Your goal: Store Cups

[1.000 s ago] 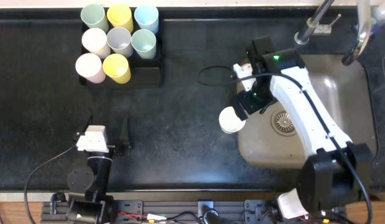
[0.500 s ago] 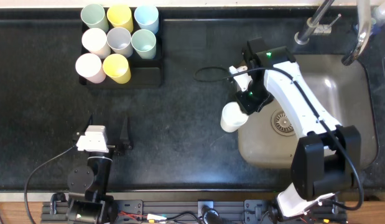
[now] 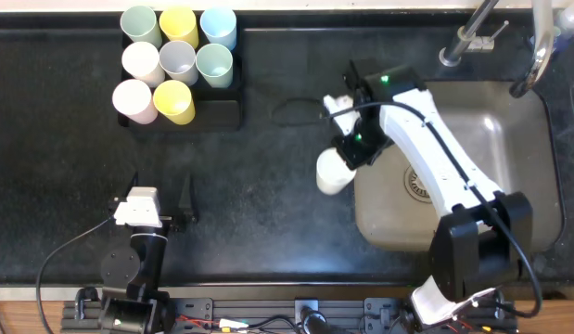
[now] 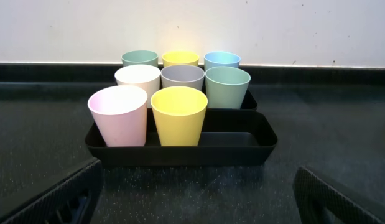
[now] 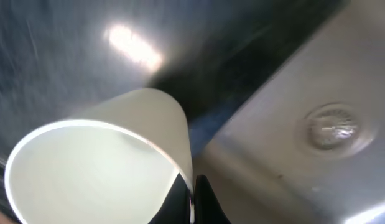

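My right gripper (image 3: 347, 158) is shut on the rim of a white cup (image 3: 331, 173), carried above the dark counter just left of the sink (image 3: 509, 139). In the right wrist view the white cup (image 5: 99, 162) tilts with its open mouth toward the camera, one finger inside and one outside the rim. A black tray (image 3: 222, 113) at the back left holds several cups in white, yellow, grey, green and blue. The left wrist view faces that tray (image 4: 236, 149), with a pink cup (image 4: 119, 115) and a yellow cup (image 4: 178, 114) in front. My left gripper (image 3: 160, 197) rests open near the front left.
A steel sink with a drain (image 3: 424, 183) fills the right side, and a faucet (image 3: 472, 28) stands behind it. A black cable (image 3: 300, 109) loops over the counter by the right arm. The tray's front right slot (image 4: 232, 137) is unoccupied.
The right arm has swung left with the white cup, carrying it from the sink's left edge out over the counter. The left arm has not moved.
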{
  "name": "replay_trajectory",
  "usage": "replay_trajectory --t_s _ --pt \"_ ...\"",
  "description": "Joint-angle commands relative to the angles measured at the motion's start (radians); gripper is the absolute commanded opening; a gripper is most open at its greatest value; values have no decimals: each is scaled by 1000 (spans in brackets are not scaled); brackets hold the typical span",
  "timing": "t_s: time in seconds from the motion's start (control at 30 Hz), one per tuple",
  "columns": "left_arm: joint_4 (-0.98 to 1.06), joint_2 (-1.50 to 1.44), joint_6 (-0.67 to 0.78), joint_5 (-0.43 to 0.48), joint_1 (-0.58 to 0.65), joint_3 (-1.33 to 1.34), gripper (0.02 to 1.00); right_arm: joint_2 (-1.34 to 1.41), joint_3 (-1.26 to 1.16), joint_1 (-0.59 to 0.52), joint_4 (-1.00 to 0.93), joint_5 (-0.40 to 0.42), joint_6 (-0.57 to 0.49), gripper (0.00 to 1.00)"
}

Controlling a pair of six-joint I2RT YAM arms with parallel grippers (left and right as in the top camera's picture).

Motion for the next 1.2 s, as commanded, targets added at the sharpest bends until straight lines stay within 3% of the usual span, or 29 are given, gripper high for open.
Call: replay_trajectory --t_s 0.03,0.27,0.43,1.2 --pt "2 -9 21 7 -4 -3 998 -9 327 76 -37 124 81 42" --pt "2 -9 21 7 -4 -3 998 260 900 253 -170 171 79 42" --pt "2 -9 21 7 -4 -3 998 474 1162 348 -195 200 82 42" --pt "2 -9 21 7 -4 -3 998 671 1180 377 -104 139 79 42"
